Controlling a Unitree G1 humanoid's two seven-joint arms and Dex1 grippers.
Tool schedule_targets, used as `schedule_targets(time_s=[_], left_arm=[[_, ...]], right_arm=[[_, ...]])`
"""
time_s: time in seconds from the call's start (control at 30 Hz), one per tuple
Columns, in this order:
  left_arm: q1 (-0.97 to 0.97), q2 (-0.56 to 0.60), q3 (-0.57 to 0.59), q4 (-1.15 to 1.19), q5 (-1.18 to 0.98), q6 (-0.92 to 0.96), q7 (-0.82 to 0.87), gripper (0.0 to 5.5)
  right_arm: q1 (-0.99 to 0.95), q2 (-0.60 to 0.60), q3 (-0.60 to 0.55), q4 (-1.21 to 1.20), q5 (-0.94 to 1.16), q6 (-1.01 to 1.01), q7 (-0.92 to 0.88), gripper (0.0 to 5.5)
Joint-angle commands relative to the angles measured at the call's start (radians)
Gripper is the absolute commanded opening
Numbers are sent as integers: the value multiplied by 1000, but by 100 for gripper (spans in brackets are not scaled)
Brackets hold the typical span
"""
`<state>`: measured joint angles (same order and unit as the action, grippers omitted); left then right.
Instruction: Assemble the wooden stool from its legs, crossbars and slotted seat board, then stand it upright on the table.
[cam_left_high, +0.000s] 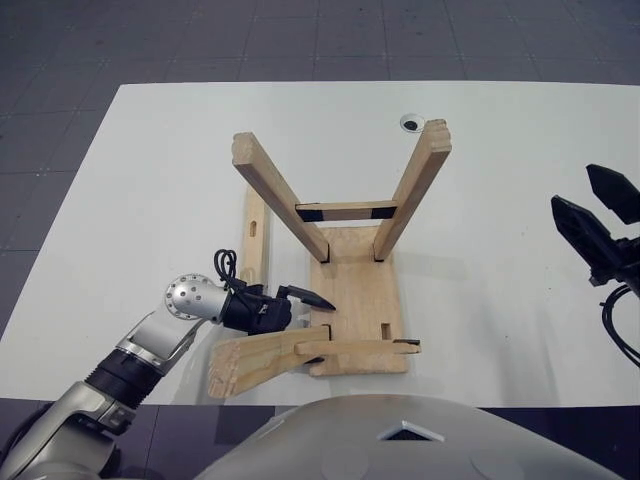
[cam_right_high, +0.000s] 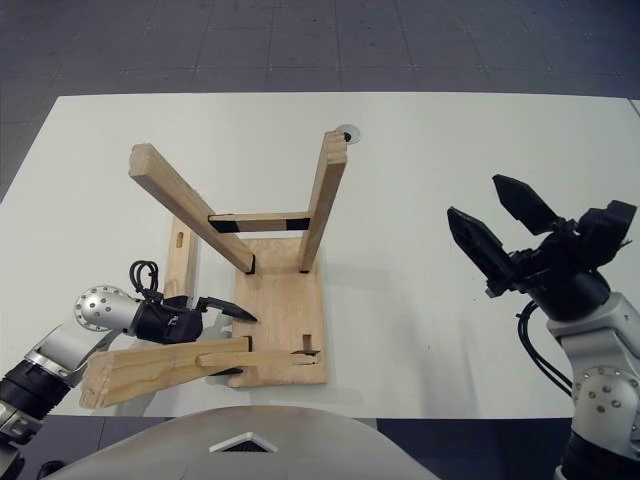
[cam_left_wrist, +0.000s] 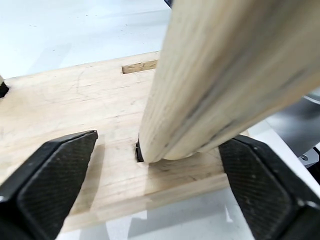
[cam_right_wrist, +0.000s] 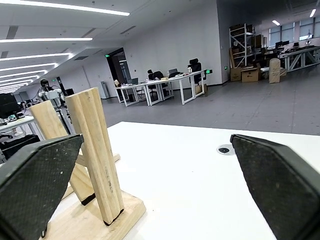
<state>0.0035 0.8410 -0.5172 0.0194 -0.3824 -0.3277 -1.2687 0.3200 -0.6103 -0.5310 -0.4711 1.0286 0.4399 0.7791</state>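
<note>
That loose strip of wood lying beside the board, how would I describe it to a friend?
On the white table, find the flat seat board with two legs standing at its far end. Left of the board lies the strip: thin, flat on the tabletop, with an oval slot in its face.

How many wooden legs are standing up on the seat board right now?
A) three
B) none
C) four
A: two legs stand up from the far end of the seat board, joined by a crossbar, while a third leg stands at the near end by the left claw.
</note>
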Motion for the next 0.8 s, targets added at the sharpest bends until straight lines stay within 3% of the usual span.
schedule_targets(time_s=[0.03,0.13,0.33,0.53,0.8], left_arm=[[5,2,3,66,108,5,-25,506],[-7,11,30,58,87,10,-48,547],[-14,-3,98,37,52,32,-58,547],[8,-5,137,23,42,47,-66,547],[62,14,201,-49,27,63,-83,547]], right_arm=[[5,5,6,-20,-17,-5,7,550],[6,2,7,-25,-25,-6,12,550],[77,-21,54,-60,-146,-40,85,550],[187,-74,187,-115,-371,-131,196,550],[198,-116,246,-111,-499,-177,222,550]])
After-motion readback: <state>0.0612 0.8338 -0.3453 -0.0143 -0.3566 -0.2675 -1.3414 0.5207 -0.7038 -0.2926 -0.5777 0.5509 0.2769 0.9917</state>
